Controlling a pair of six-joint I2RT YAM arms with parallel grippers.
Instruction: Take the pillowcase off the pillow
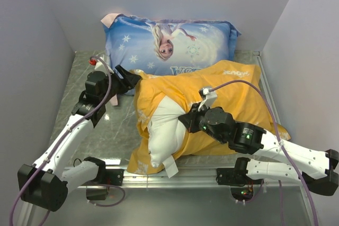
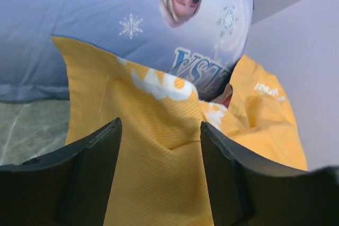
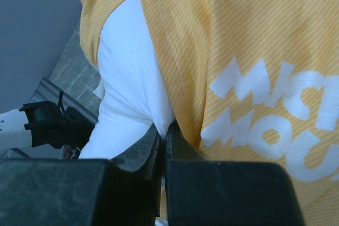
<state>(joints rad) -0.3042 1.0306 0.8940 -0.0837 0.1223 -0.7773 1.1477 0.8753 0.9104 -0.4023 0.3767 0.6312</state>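
The soft yellow-orange pillowcase with white lettering lies crumpled across the middle of the grey marbled table. Its open mouth faces the near-left, and its far edge lies against the light blue pillow printed with a blonde cartoon figure and snowflakes at the back wall. The plump white pillow bulges partway out of that mouth toward the arm bases. Its small white tag hangs over the silver rail at the table's near edge, while only part of the pillow sits inside the case.

The right gripper meets the pillow just where the white fabric leaves the yellow hem. In the right wrist view the gripper is pinched closed, its two black fingers pressed almost together. The white pillow puckers into the pinch, with the hem of the pillowcase just beside it (white letters show on the cloth there).

The left gripper sits at the case's far-left corner, beside the blue pillow. Its wrist view shows the gripper spread wide, yellow pillowcase cloth lying in the gap; whether the fingers touch the cloth cannot be told.
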